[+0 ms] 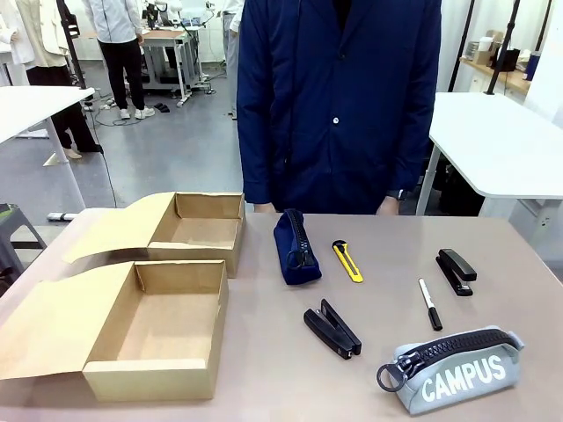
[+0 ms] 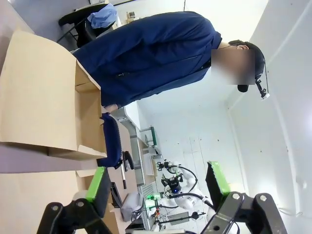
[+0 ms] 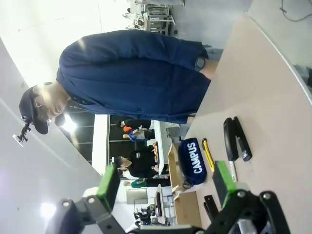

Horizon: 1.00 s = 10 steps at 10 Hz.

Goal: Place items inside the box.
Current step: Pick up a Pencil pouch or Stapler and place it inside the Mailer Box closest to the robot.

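Two open boxes, near box (image 1: 149, 380) and far box (image 1: 198, 250), sit at the left of the table (image 1: 264, 387) in the front view. Outside them lie the navy pouch (image 1: 295, 248), yellow utility knife (image 1: 347, 261), black stapler (image 1: 332, 329), second stapler (image 1: 456, 270), marker pen (image 1: 430, 304) and grey CAMPUS pouch (image 1: 457, 367).

Left wrist view: the left gripper (image 2: 157, 185) has its jaws spread wide, grasping nothing.

Right wrist view: the right gripper (image 3: 165, 184) is likewise released, with the navy pouch beyond.

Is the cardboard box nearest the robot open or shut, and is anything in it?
Open and empty: the near box has its lid folded out to the left, and its bare floor shows.
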{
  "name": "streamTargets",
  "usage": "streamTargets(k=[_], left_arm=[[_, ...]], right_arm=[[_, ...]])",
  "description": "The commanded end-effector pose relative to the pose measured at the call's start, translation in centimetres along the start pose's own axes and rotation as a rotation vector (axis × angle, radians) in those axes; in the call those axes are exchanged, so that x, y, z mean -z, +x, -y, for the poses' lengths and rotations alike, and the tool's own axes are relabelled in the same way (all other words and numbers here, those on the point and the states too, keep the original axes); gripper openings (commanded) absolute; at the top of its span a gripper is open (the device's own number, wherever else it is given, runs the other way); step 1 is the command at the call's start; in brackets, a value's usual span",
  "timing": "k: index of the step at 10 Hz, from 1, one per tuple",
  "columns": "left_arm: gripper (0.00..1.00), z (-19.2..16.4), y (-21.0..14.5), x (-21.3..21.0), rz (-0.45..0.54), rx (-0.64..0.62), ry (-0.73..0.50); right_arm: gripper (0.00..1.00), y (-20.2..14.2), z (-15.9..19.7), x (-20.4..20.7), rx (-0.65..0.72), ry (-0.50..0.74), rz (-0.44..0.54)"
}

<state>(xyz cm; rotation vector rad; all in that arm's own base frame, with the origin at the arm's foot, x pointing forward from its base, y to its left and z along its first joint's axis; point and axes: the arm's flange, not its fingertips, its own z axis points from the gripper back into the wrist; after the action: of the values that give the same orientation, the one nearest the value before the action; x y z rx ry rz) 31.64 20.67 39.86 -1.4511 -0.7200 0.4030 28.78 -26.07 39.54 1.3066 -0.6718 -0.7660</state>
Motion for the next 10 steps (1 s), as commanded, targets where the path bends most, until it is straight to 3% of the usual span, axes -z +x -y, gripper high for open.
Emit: streamTargets(k=[1,3,6,7,10], left_arm=[[1.0,0.1,-0.1,-0.2,-0.014,0.016,-0.005],[1.0,0.1,-0.1,-0.2,-0.014,0.016,-0.005],[1.0,0.1,-0.1,-0.2,-0.014,0.016,-0.005],[1.0,0.1,-0.1,-0.2,-0.014,0.016,-0.005],[1.0,0.1,-0.1,-0.2,-0.014,0.016,-0.005]], right_arm=[[1.0,0.1,0.1,0.0,0.001,-0.004,0.004],[1.0,-2.4,-1.6,2.7,-0.117,-0.059,-0.058],[1.0,-6.7,-6.4,7.1,-0.404,-0.166,-0.238],[1.0,-5.3,-5.9,6.8,-0.355,-0.193,-0.261],[1.0,-0.5,-2.0,-0.3,-0.224,-0.082,-0.227]])
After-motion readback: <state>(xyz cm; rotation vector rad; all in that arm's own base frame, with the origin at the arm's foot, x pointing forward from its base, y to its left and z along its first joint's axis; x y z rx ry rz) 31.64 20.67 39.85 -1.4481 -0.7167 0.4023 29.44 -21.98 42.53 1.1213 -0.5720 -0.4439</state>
